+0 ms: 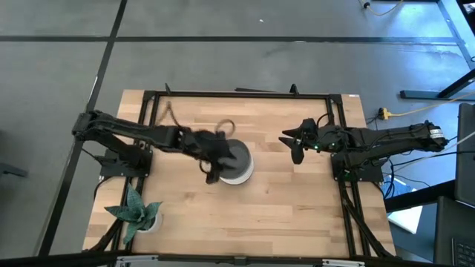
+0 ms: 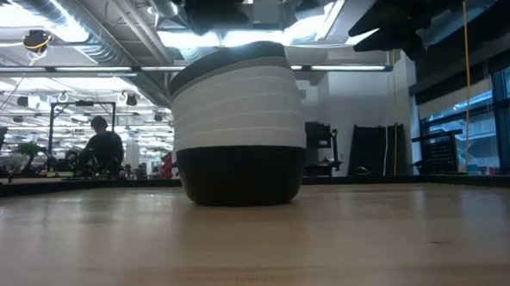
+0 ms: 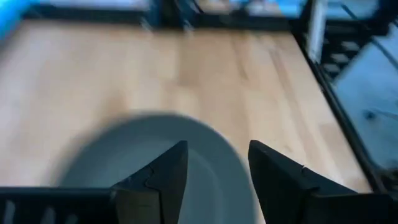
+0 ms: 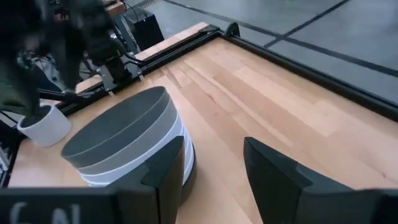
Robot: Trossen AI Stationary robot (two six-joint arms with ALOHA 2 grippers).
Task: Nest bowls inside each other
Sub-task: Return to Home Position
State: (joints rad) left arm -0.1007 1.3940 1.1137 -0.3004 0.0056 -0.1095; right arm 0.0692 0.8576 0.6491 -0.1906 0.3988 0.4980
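One nested stack of bowls (image 1: 239, 167) stands on its black bottom bowl (image 2: 239, 174) in the middle of the table, with white bowls above it and a grey bowl (image 4: 118, 127) on top. My left gripper (image 1: 221, 159) hovers open just above the stack's left rim. In its wrist view its fingers (image 3: 214, 174) stand over the grey top bowl (image 3: 124, 155) and touch nothing. My right gripper (image 1: 294, 144) is open in the air to the right of the stack, and its own view (image 4: 214, 168) looks at the stack from that side.
A small green spiky plant in a white pot (image 1: 135, 213) stands near the table's near left corner. A black frame (image 1: 237, 94) runs round the table top. A loop of my left arm's own cable (image 1: 224, 126) hangs in the air just beyond the stack. Bare wood (image 1: 282, 215) shows on the near side.
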